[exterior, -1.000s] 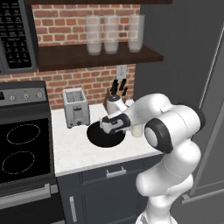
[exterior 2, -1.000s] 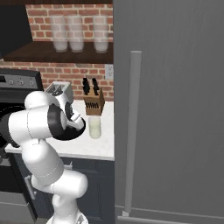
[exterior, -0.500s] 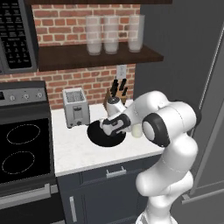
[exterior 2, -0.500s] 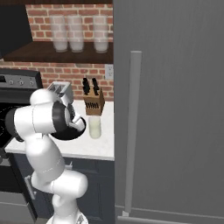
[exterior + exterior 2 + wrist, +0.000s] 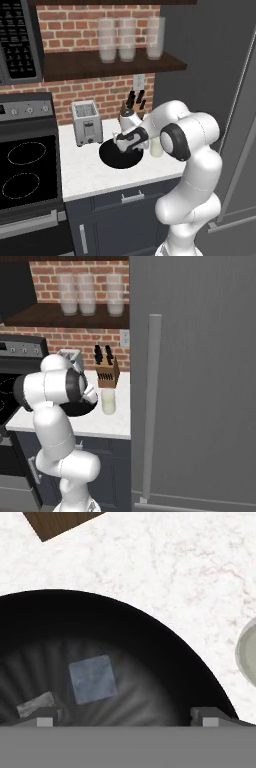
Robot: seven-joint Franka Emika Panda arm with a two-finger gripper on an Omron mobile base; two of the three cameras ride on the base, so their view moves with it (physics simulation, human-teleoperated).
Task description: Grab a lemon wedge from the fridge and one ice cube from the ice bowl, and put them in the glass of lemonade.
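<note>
End effector poised low over the wide, shallow, round black ice bowl, its two dark tips spread far apart with nothing between them; open, not gripping. Hand view: inside the bowl, a pale blue-grey square ice cube lies near the middle, and a second greyer cube lies beside the tip at the lower left of that view. Bowl sits on the white speckled stone counter, between the silver two-slot toaster and the small cylindrical glass of pale creamy-yellow lemonade. Glass stands upright just beside the bowl, in front of the wooden knife block with black handles; its rim shows at the right edge of the hand view. The tall dark grey fridge stands right of the counter, door closed, long pale grey bar handle vertical. Lemon wedge not seen; cannot tell where it lies. Three tall frosted clear glasses stand on the dark wooden shelf above. Black stove top with ring markings lies left of the counter.
</note>
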